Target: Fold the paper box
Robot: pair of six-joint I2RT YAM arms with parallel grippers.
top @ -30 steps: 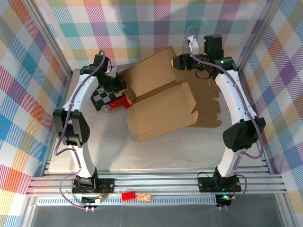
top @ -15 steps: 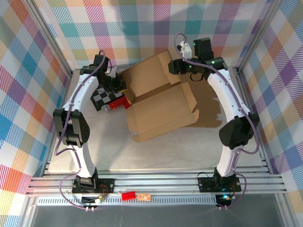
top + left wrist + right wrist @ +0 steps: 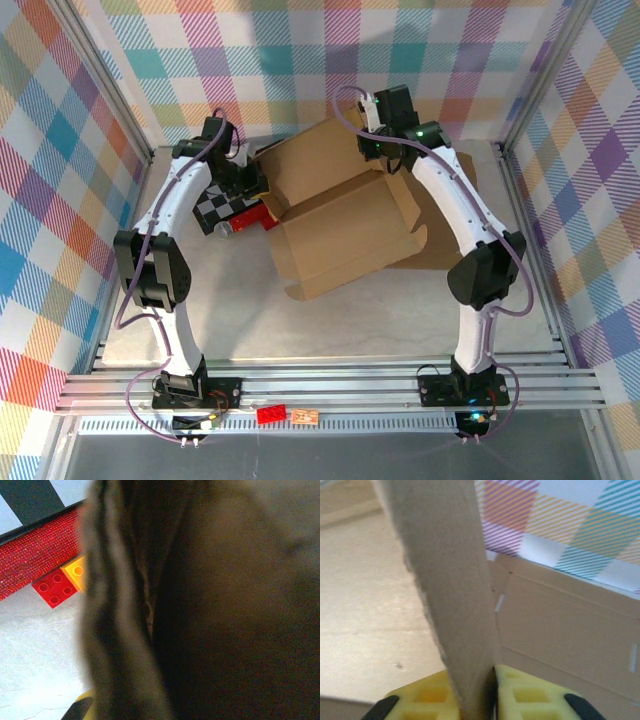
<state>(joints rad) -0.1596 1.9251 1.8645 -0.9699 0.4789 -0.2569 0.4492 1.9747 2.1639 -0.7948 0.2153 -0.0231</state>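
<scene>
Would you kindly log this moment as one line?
left end effector: shut on box; right end effector: closing on box; fold: unfinished

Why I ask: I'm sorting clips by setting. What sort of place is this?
Probably a robot test cell: an aluminium frame, plaid walls, and a left arm and right arm bolted to rails, working a cardboard box.

Table (image 3: 350, 320): pale grey-white top, faintly mottled.

Paper box (image 3: 345, 235): brown card, partly unfolded, lying across the far middle of the table.

Left of the box: black-and-white checkered board (image 3: 215, 205), flat.

Red glittery block (image 3: 255, 217): between board and box, just beside the box's left edge.

By the block, close to the box: red brick (image 3: 54, 587) and orange brick (image 3: 75, 571), touching.

Small pale item (image 3: 224, 229): left of the box, at the board's near edge. Unidentified.
</scene>
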